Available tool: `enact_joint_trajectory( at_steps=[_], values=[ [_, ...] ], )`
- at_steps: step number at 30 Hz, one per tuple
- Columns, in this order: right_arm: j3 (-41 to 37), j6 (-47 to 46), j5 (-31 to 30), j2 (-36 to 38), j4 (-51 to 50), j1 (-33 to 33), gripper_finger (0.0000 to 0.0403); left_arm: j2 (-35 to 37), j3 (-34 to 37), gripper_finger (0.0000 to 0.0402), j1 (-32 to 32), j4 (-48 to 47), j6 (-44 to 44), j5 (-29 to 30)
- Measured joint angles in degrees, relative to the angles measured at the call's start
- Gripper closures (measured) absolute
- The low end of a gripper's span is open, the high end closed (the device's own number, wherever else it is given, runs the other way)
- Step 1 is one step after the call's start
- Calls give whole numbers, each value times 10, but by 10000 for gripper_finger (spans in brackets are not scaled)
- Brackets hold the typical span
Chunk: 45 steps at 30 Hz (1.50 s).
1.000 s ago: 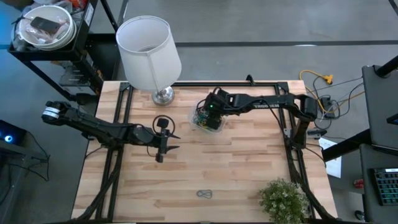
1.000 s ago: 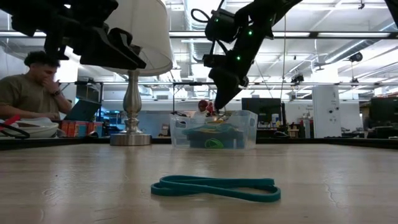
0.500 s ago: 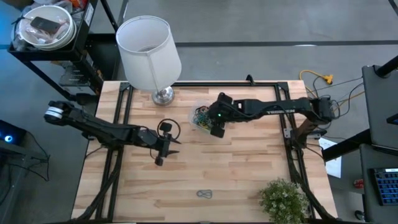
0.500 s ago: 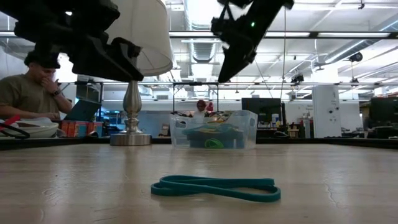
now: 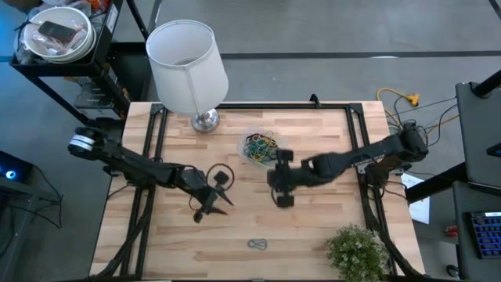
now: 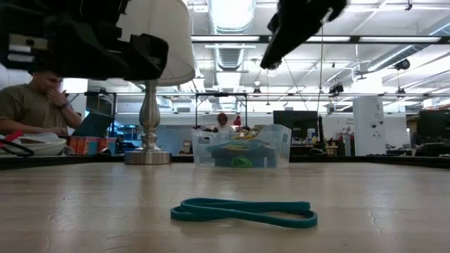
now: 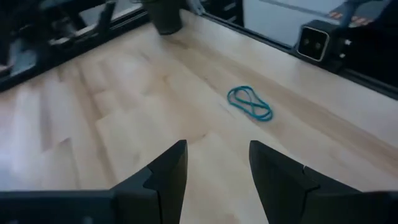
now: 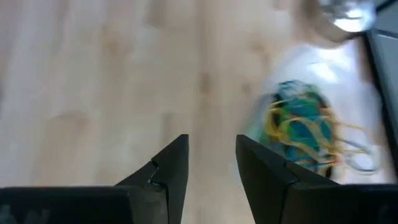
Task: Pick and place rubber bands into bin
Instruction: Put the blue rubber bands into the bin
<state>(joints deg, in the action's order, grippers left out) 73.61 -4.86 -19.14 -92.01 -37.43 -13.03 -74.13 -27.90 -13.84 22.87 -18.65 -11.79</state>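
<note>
Teal rubber band (image 7: 249, 103) ahead of left pincer (image 7: 214, 177)

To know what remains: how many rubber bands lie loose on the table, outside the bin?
1. A teal rubber band lies on the near part of the table. The others are heaped in the bin; plant or arms may hide more.

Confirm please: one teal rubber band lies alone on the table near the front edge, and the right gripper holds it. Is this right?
Not quite. The teal rubber band does lie alone near the front edge, but the right gripper holds nothing: its fingers stand open and empty above the table, as the right wrist view shows, and the high view shows it apart from the band.
</note>
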Motion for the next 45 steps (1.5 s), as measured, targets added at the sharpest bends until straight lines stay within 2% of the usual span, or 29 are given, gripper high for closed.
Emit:
enact_joint_trajectory(
  at_steps=[8,13,17,24,38,45],
  values=[
    [-45,-71,-7,-9,40,-117,278,-153,-13,244,-22,166,-12,-20],
    [-83,-87,-63,-7,78,-175,286,-246,-34,244,-40,257,-11,-22],
    [-107,-85,-107,-7,101,-206,296,-299,-59,244,-52,292,4,-25],
    [-111,-110,-122,6,102,-214,312,-359,-111,244,-78,292,19,-59],
    [-97,-117,-121,7,105,-220,323,-446,-194,244,-95,287,46,-59],
    [-99,-117,-119,7,107,-220,324,-450,-216,244,-95,232,51,-40]
  ],
)
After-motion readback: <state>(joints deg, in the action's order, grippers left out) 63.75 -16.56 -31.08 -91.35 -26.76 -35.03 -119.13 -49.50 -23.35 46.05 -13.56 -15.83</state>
